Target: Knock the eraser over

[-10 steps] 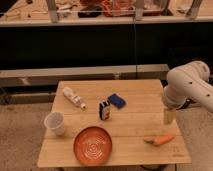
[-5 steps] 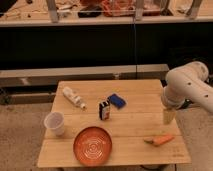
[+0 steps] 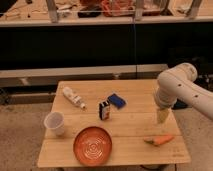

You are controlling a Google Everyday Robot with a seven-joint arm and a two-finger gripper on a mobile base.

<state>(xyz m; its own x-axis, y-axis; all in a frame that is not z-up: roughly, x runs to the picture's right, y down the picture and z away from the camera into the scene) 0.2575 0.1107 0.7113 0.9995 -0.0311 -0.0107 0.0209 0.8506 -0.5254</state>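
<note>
**Task item, condition.** The eraser is standing upright on a short end near the centre of the worktop, well apart from every edge. It is presenting as a small black rectangular block, with an orange-and-white label on the face turned toward the front edge. A flat blue pad is lying just beside it, toward the back-right corner; whether the two are touching cannot be told.

**Handling, assessed.** The block is appearing light and stiff, and tall for its footprint. No grasp is looking necessary. A sideways push high on the body should tip it, whereas a low push is likely to slide it across the smooth wood. Nothing about it is suggesting fragility.

**Gripper.** The gripper is hanging from the white arm above the right edge of the worktop, pointing down, well apart from the eraser. Nothing is appearing in its hold; how far open it is cannot be told.

**Other items.** An orange plate is sitting at the front edge, and a carrot is lying near the front-right corner.
</note>
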